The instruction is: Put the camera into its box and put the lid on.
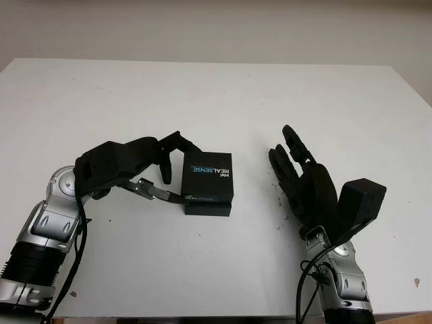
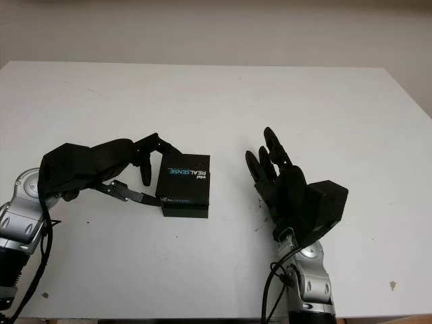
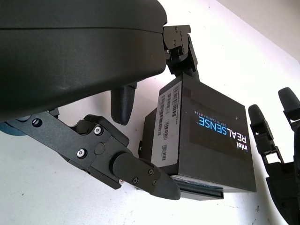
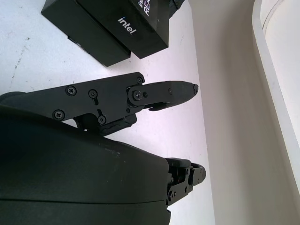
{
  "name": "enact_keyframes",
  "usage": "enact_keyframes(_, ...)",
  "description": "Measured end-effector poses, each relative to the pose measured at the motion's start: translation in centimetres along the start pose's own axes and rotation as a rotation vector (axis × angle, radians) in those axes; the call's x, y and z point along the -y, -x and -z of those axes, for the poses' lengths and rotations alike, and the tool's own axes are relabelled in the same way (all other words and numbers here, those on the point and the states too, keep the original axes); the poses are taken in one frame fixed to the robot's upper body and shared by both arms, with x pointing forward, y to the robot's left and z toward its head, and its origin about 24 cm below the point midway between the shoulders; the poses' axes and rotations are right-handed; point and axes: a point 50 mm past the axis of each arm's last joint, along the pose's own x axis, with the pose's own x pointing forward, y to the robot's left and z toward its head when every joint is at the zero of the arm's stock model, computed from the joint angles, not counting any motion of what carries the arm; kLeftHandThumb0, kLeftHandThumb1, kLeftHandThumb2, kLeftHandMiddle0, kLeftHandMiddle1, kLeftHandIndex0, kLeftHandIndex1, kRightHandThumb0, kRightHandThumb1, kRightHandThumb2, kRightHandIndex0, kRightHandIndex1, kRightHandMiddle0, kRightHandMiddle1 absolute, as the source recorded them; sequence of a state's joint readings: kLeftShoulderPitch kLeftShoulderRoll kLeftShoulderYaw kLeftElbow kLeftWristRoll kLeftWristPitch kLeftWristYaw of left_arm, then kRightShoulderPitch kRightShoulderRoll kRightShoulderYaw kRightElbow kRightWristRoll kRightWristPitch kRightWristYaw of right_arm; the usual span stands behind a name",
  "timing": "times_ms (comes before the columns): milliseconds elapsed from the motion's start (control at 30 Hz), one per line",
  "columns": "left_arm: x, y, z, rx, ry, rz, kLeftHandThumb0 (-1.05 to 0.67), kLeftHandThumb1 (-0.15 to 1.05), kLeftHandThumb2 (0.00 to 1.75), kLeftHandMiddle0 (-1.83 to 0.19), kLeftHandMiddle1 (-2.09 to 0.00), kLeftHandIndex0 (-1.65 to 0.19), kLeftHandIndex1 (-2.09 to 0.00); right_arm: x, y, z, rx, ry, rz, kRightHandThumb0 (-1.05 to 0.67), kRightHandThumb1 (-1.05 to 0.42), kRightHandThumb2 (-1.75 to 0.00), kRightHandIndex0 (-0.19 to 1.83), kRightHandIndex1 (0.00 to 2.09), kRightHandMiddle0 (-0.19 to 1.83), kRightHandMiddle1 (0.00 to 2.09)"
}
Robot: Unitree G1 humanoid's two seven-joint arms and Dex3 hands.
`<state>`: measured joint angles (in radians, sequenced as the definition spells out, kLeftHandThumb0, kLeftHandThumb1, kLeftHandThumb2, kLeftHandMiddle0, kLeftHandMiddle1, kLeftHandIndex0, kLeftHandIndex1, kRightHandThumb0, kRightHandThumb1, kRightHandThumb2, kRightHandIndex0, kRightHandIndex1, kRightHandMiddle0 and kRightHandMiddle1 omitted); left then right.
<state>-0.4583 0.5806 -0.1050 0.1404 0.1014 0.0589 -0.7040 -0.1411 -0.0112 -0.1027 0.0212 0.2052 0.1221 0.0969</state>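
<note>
Left eye view puts the black box [image 1: 206, 202] near the middle of my white tabletop [image 1: 216, 94], its lid [image 1: 208, 179] held over it but not yet on. My left hand [image 1: 156, 169] is at the box's nine o'clock side, fingers closed around the lid. My right hand [image 1: 305, 181] is open at three o'clock, apart from the box.
</note>
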Motion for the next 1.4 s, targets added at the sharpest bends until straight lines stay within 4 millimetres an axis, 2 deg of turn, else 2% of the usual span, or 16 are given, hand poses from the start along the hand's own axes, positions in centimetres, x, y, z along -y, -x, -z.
enact_keyframes(233, 0.12, 0.05, 0.11, 0.001, -0.003, -0.005, -0.37, 1.05, 0.33, -0.76, -2.09, -0.39, -2.09, 0.03, 0.0, 0.0, 0.0, -0.001, 0.001, -0.5, -1.05, -0.18, 0.07, 0.05, 0.12, 0.06)
enact_keyframes(800, 0.24, 0.06, 0.25, -0.004, 0.002, 0.0, -0.38, 1.05, 0.34, -0.72, -2.09, -0.38, -2.09, 0.1, 0.01, 0.0, 0.0, -0.005, 0.009, -0.48, -1.05, -0.2, 0.06, 0.05, 0.12, 0.06)
enact_keyframes(1400, 0.18, -0.9, -0.43, -0.013, -0.025, 0.06, -0.35, 1.05, 0.31, -0.72, -2.09, -0.46, -2.09, 0.12, 0.09, 0.11, -0.008, -0.012, 0.017, -0.48, -1.05, -0.18, 0.07, 0.06, 0.12, 0.06)
